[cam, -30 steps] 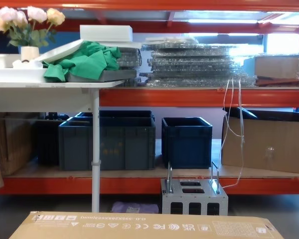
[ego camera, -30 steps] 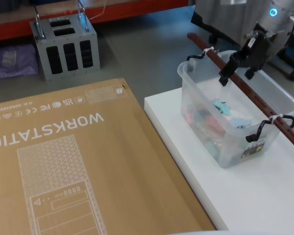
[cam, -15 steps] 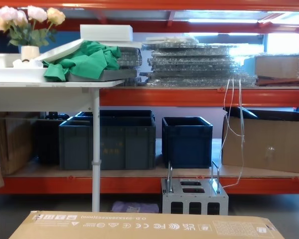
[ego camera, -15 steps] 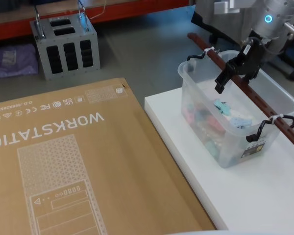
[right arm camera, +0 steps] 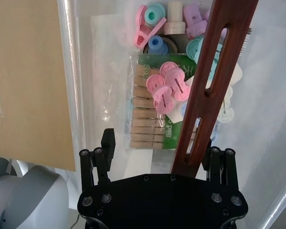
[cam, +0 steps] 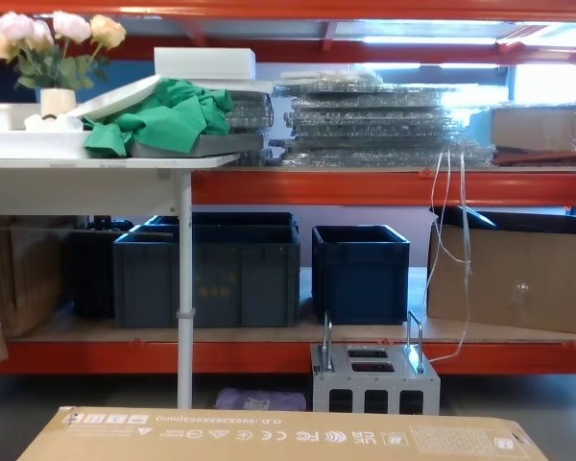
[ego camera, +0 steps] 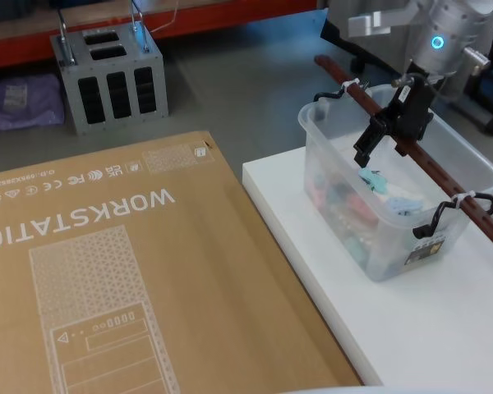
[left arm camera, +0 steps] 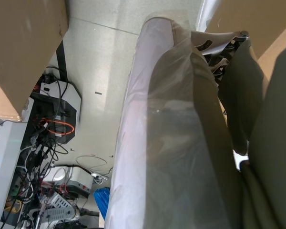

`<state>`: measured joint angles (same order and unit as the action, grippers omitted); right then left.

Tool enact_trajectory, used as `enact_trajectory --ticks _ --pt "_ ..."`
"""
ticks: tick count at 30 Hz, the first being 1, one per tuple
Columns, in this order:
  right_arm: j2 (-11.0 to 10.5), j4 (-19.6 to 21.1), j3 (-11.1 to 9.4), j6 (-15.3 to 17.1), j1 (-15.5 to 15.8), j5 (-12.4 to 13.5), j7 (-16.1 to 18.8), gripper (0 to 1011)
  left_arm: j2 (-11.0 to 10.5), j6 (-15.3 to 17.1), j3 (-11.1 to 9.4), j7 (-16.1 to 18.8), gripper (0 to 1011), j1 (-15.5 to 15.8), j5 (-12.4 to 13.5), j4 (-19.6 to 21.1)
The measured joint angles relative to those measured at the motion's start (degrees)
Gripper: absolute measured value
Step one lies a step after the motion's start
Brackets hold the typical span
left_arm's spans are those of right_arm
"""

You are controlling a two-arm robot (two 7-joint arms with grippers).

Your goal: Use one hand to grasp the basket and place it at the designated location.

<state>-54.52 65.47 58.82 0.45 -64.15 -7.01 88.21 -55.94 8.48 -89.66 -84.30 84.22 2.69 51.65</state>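
Observation:
The basket [ego camera: 392, 240], a milky translucent tub, stands on the white table [ego camera: 444, 336] at the right. Its dark reddish-brown bar handle [ego camera: 445, 184] runs lengthwise over the rim, tied on with white zip ties. My right gripper [ego camera: 383, 148] hangs open over the handle's middle, reaching down into the tub's mouth. In the right wrist view the handle [right arm camera: 214, 71] passes between the fingers of the right gripper [right arm camera: 159, 145], close to one finger [right arm camera: 218, 155]; I cannot tell if they touch. Pastel clips and a pack of wooden pegs lie inside the basket [right arm camera: 70, 71].
A large cardboard box [ego camera: 107, 271] marked WORKSTATION lies just left of the table. A grey metal case [ego camera: 107, 74] stands on the floor beyond it. Dark blue crates [cam: 211, 269] and cardboard boxes [cam: 509, 274] sit on the low orange shelf ahead.
My right gripper has moved left and lower near the handle's middle. The basket has stayed put.

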Motion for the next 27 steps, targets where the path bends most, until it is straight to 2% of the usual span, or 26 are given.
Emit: enact_trajectory --ticks 17,27 --pt "1.2 -1.4 2.1 0.5 -0.7 -1.4 -0.5 1000 0.0 0.0 0.0 0.0 0 0.0 0.0 0.0" --pt "3.6 -3.8 4.4 2.0 -1.2 -5.5 -1.5 1000 0.0 0.0 0.0 0.0 0 0.0 0.0 0.0"
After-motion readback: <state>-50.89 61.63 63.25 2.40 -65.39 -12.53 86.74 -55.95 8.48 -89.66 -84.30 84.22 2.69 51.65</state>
